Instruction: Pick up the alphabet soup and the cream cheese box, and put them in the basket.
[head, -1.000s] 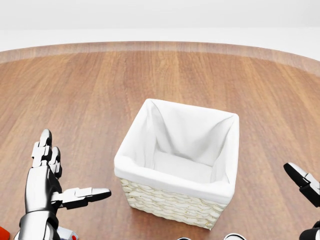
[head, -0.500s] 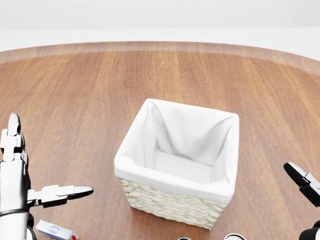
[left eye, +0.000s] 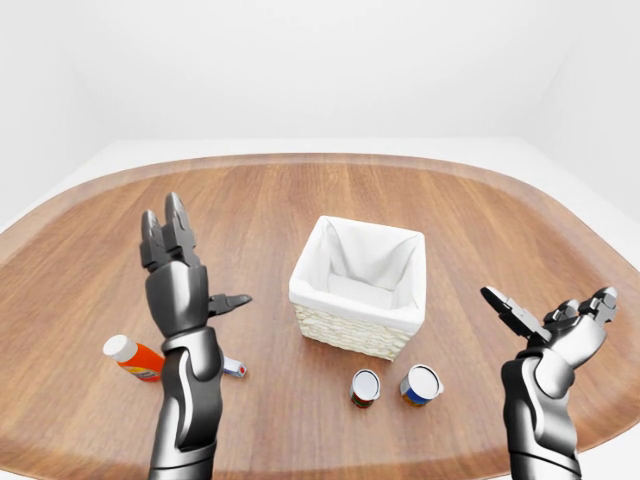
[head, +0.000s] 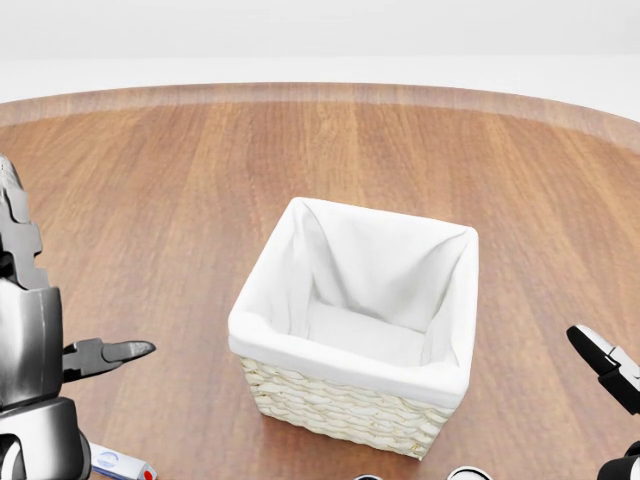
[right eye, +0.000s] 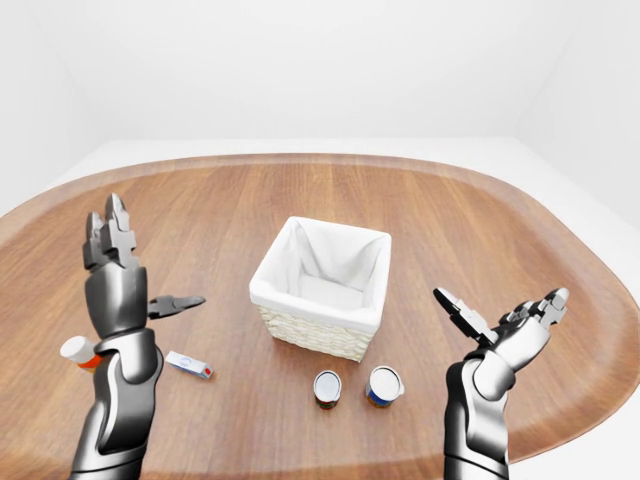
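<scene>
At table's left, head view: left hand (head: 40, 330) has slid further left, fingers spread, empty | right hand (right eye: 500, 325) open, unmoved | soup can (right eye: 327, 388), cheese box (right eye: 188, 365) on table, basket (right eye: 320, 300) empty | nothing picked up yet

A square woven wicker basket with a white cloth lining (left eye: 358, 288) stands near the middle of the round wooden table (left eye: 300, 200). Below the basket in the left-eye view stand two upright tin cans side by side, the red-labelled can (left eye: 365, 388) left of the blue-labelled can (left eye: 421, 384). Well to the basket's lower left lies an orange bottle with a white cap (left eye: 133, 357) on its side; between that bottle and the basket lies a small flat white box (right eye: 188, 365).
</scene>
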